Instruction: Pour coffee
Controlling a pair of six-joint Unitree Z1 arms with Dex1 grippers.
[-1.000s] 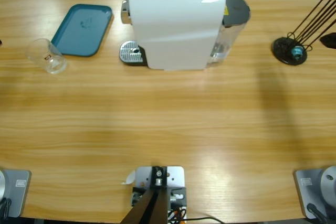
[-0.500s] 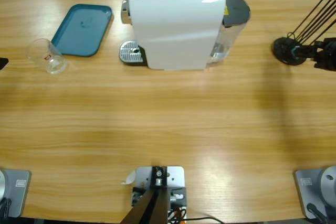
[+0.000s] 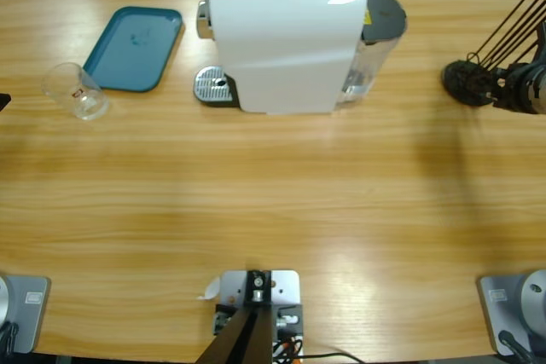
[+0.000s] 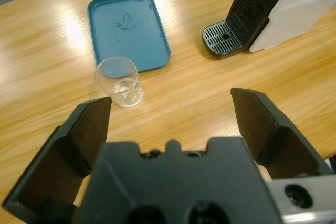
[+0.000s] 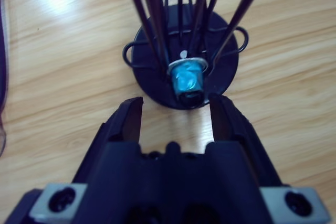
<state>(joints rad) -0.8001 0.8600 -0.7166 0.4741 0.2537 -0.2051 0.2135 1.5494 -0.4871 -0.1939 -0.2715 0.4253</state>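
Facing glass tumbler (image 4: 118,82) with jaws wide apart: left end effector (image 4: 173,116), near; coffee not discernible. Right end effector (image 5: 177,116) parted before blue capsule (image 5: 187,80).

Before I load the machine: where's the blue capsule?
In the right wrist view the blue capsule sits low in the black wire capsule rack, just beyond the open right gripper.

Right gripper (image 3: 499,84) enters at right edge in high view, fingers (image 5: 127,120) parted, nothing between. Left gripper (image 4: 172,116) barely visible at left edge of high view, fingers (image 4: 90,128) spread wide, empty.
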